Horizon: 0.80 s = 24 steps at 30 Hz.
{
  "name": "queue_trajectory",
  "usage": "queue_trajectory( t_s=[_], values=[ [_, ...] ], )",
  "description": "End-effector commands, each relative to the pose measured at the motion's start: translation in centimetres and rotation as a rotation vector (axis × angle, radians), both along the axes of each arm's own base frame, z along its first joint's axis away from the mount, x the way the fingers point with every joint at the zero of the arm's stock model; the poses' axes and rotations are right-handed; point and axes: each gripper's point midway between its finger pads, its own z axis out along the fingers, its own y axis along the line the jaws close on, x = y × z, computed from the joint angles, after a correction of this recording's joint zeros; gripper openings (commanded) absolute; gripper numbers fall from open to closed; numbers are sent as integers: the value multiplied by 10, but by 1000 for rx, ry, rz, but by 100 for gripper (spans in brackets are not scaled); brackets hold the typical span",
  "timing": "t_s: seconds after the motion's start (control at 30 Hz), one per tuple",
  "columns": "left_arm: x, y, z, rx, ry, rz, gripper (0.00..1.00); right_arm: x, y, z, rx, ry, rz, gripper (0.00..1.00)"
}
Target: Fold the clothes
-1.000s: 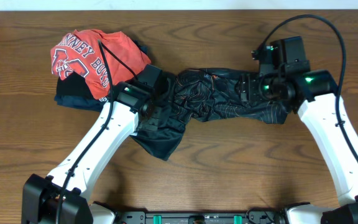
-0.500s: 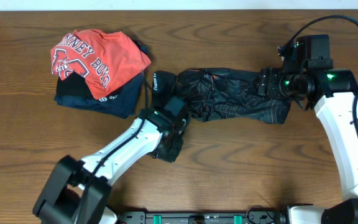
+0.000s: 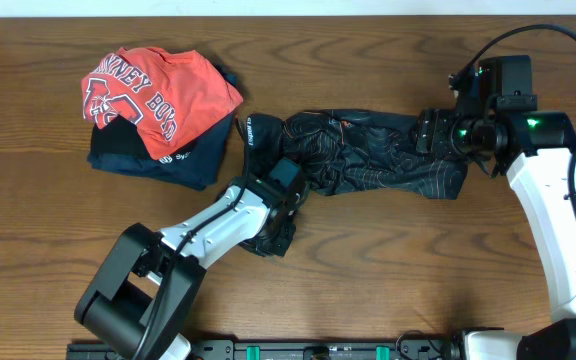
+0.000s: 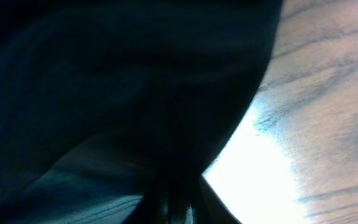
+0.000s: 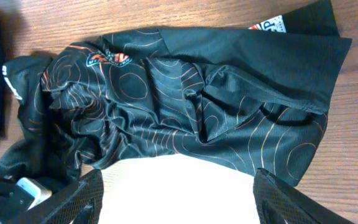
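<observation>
Jersey: the black cycling jersey [image 3: 368,155] lies crumpled on the worktop [image 3: 388,290], not yet spread flat, let alone folded.
Long axis: it runs from my left to my right across the worktop, with one loose flap trailing off the left end toward my base.
Left jaws: they are down on that trailing flap, at the end of my left arm [image 3: 218,225]. Dark cloth [image 4: 104,93] smothers most of the wrist camera's view, and they are nearly shut, closing to pinch the flap.
Right jaws: spread wide with nothing between them, hovering over the jersey's right end at the tip of my right arm [image 3: 538,190].
Jersey from the right jaws: the cloth [image 5: 185,106] lies just ahead of them, its length running the same way as their gap. The hem corner away from the white tag is the nearest clean edge.
Nearer arm: each arm has its own end, left on the flap and right on the hem. I judge the next move to be a stretch along the long axis.
Neighbours: the red T-shirt [image 3: 153,85] sits on a navy garment [image 3: 153,160], just beside the jersey's left end. A leftward pull could snag them.
</observation>
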Motion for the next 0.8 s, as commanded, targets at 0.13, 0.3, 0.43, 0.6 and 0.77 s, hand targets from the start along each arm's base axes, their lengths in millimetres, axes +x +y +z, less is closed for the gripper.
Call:
queue_trajectory(
  t_s=[0.13,0.3,0.43,0.6,0.77],
  values=[
    [12,8,20,74,-31,51,6,7,-30,2,-22,-13,-96,68],
    [48,22,98,148,-251,62,6,2,-48,-8,-55,28,-145,66],
    [70,45,170,213,-455,103,6,-2,-49,-31,-61,89,-148,86],
    [75,71,230,221,-610,177,6,-9,-53,-71,-60,191,-179,85],
    [69,86,254,183,-676,228,6,-9,-56,-107,-50,239,-217,75]
  ],
)
